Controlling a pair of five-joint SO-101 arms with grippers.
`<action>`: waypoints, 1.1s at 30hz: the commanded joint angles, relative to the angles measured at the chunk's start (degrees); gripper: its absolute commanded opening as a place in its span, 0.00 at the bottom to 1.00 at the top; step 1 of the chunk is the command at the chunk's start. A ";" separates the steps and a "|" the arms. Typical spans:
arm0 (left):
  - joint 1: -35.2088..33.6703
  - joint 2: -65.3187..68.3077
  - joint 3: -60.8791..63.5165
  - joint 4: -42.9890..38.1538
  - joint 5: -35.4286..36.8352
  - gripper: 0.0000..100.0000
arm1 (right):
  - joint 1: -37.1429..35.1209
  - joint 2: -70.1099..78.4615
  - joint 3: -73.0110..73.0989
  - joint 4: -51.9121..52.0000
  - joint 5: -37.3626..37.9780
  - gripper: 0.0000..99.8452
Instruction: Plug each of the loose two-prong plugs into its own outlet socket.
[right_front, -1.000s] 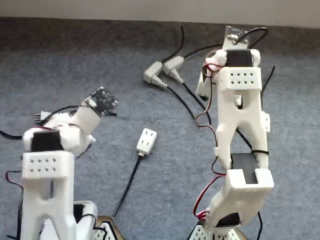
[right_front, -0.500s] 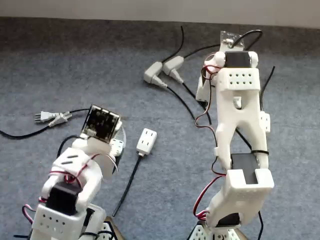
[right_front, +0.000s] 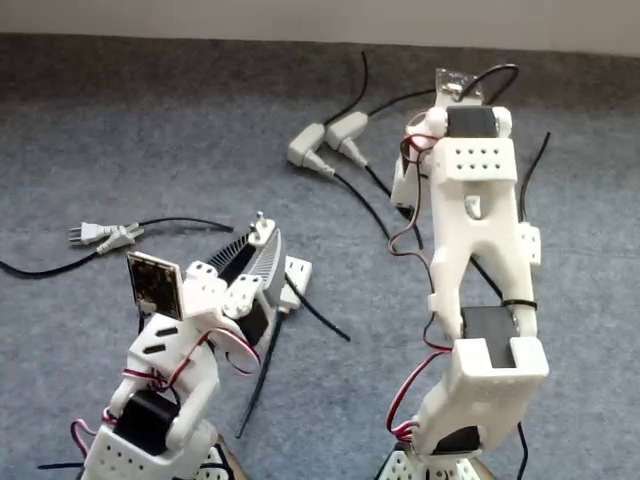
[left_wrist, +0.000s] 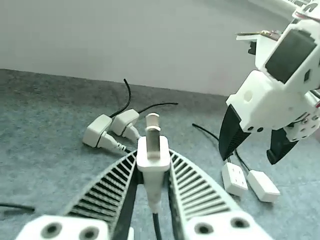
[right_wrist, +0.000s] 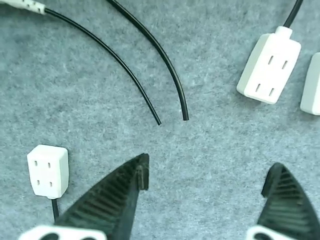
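My left gripper (right_front: 262, 238) (left_wrist: 153, 167) is shut on a white two-prong plug (left_wrist: 152, 150) with its prongs pointing up and a short black cord hanging below. It is raised next to a white outlet socket (right_front: 297, 272) on the grey carpet. A second plug (right_front: 100, 236) on a black cord lies at the far left. My right gripper (right_front: 408, 195) (right_wrist: 209, 170) (left_wrist: 248, 157) hangs open above the carpet, holding nothing. Below it lie one white socket (right_wrist: 47, 170) and another (right_wrist: 270, 67), with two black cord ends between them.
Two white outlet sockets with plugs (right_front: 325, 142) (left_wrist: 107, 130) in them lie side by side at the back centre. Black cords (right_front: 370, 200) cross the carpet between them and the right arm. A pale wall (left_wrist: 150, 40) borders the carpet at the far edge.
The left arm has reached farther out and swung to the middle, gripper now raised with a plug by the centre socket. The right arm barely moved.
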 joint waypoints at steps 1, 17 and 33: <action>1.01 -0.57 0.04 -6.95 0.62 0.01 | -0.04 -3.38 -6.46 3.47 0.62 0.35; 16.75 -0.22 3.30 -25.76 -8.18 0.01 | -7.25 -27.12 -9.36 4.44 0.62 0.13; 17.63 -0.22 6.20 -29.01 -8.26 0.01 | -29.58 -49.54 -9.36 4.35 0.70 0.00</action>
